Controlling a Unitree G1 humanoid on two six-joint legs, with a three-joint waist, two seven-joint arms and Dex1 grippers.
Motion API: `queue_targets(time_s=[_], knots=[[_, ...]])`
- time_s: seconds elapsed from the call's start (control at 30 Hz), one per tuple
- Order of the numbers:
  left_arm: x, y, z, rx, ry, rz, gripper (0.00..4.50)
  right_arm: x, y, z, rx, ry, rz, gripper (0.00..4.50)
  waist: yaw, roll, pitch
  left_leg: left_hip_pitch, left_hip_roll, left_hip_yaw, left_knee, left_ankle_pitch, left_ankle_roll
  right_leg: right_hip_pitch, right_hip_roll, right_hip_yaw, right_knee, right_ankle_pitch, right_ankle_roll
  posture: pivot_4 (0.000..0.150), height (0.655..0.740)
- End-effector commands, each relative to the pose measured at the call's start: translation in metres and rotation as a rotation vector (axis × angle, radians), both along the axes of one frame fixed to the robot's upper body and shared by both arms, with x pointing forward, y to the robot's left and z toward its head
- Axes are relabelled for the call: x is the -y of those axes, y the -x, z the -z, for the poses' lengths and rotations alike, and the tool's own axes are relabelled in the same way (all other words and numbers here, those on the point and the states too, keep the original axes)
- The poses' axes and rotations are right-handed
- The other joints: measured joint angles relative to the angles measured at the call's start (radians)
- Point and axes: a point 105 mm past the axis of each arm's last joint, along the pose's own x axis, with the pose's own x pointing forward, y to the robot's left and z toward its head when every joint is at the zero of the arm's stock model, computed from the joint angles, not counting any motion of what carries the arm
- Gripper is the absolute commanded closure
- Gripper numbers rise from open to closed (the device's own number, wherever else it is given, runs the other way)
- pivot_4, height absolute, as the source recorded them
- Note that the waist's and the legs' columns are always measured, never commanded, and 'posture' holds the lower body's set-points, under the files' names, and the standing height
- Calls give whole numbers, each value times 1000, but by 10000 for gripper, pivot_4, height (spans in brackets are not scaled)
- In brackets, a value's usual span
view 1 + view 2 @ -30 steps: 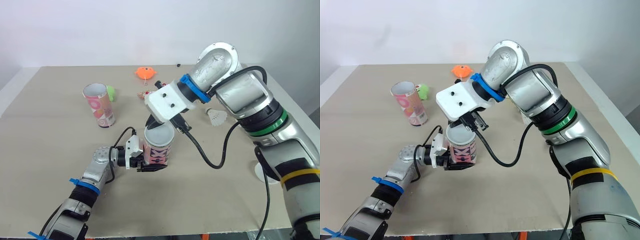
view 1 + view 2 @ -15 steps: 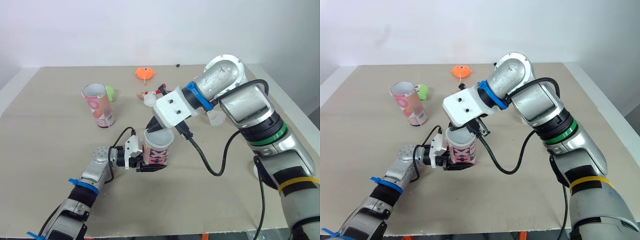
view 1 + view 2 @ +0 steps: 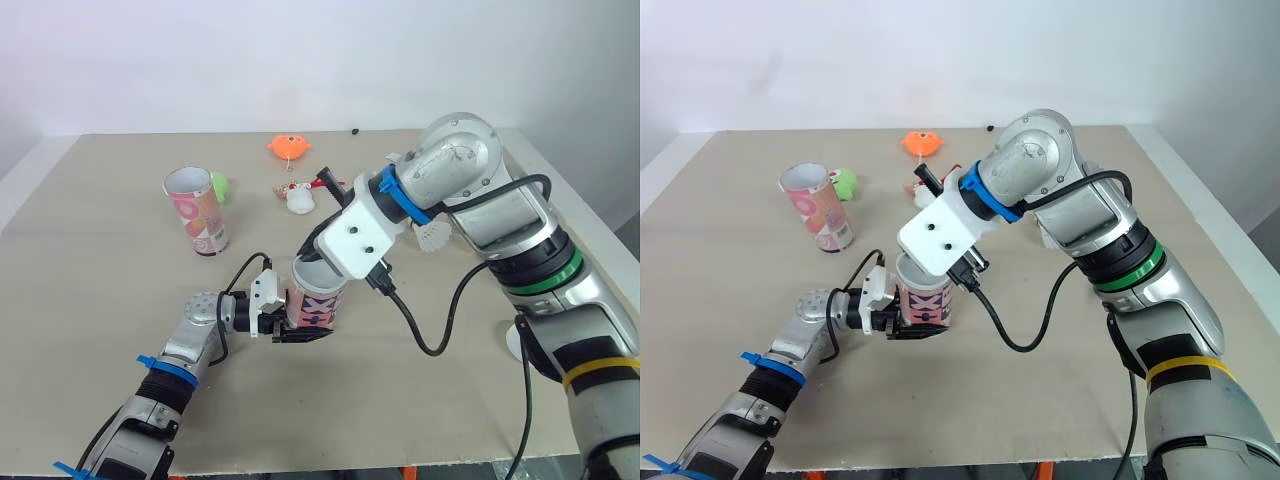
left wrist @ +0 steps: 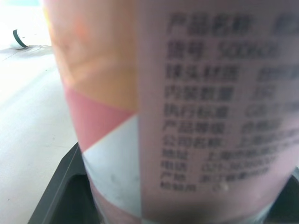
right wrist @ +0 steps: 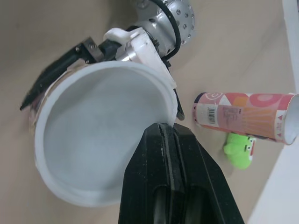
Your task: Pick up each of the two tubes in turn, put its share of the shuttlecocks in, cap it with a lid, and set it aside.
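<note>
Counter [image 3: 100, 300]: flat, matte beige board with a paler edge.
Right arm [image 3: 500, 215]: brushed silver shells, a blue ring and a white boxy wrist block, with a black cable looping below. It comes in from 3 o'clock, and the wrist block sits over the held tube's mouth.
Held tube [image 3: 315, 303]: short card cylinder, pink and white print with small dark lettering, smooth white inside, mouth open. It is upright near the counter's middle.
Second tube [image 3: 198, 211]: a like card cylinder, pink with orange-red circles and triangles, open-mouthed and leaning slightly. It lies at 10 o'clock from the held tube, well apart.
Left jaws: clenched on the held tube low on its wall, coming in from 9 o'clock, with black fingers [image 4: 58, 196] at the base.
Right jaws: pressed together, nothing seen between them. The glossy black fingers [image 5: 173, 186] end at the held tube's rim; I cannot tell whether they touch it.
White shuttlecock [image 3: 433, 235]: ribbed skirt and rounded cork, at 2 o'clock from the held tube, beside the right arm.
Smaller white piece [image 3: 298, 199]: white with red bits, at 12 o'clock from the held tube.
Orange piece [image 3: 290, 147]: bright, flattish and frilled, farther out at 12 o'clock.
Green piece [image 3: 220, 186]: smooth, lime and rounded, just beside the second tube at its 1 o'clock.
</note>
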Motion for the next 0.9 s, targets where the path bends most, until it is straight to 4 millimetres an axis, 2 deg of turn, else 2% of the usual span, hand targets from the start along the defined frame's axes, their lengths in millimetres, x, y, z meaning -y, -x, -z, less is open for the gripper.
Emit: queue_targets(time_s=[0.03,0.07,0.3,0.33,0.4,0.57,0.73,0.83,0.9], knots=[[-12,-1,26,-81,-88,-53,15081,11,-10,7,-12,45,59,37772,0,0,0,0,0,0,0,0,0,0,0,0,0,0,0,1500,7400],[-12,-1,26,-81,-88,-53,15081,10,-10,7,-10,43,62,34809,0,0,0,0,0,0,0,0,0,0,0,0,0,0,0,1500,7400],[-12,-1,26,-82,-85,-55,15081,3,-11,4,-16,43,66,3141,0,0,-1,1,0,0,0,0,0,0,0,0,0,0,-1,1500,7400],[-12,-1,26,-83,-85,-55,15081,2,-12,4,-26,37,74,637,0,0,-1,1,1,0,0,0,0,1,0,0,0,0,-1,1500,7400],[-12,-1,26,-84,-85,-56,15081,1,-12,-1,-49,15,86,637,0,0,-2,1,1,0,0,0,0,1,0,0,0,0,-1,1500,7400],[-11,0,27,-87,-82,-55,15081,-3,-1,-48,-289,-143,117,637,0,0,-1,1,1,1,-1,1,1,0,0,1,0,2,-3,1500,7400],[-11,-2,26,-85,-80,-59,15081,12,10,-55,-442,-145,135,637,0,0,-1,-1,0,0,-2,1,1,-2,-2,0,0,2,-6,1500,7400],[-11,-2,26,-84,-81,-60,15081,21,14,-45,-481,-109,144,9524,0,0,-1,-1,-1,1,-3,1,1,-3,-2,1,0,2,-5,1500,7400],[-11,-2,26,-85,-81,-60,15081,24,15,-39,-500,-93,150,18712,0,0,-1,-1,-1,1,-3,1,1,-3,-2,1,0,0,-3,1500,7400]])
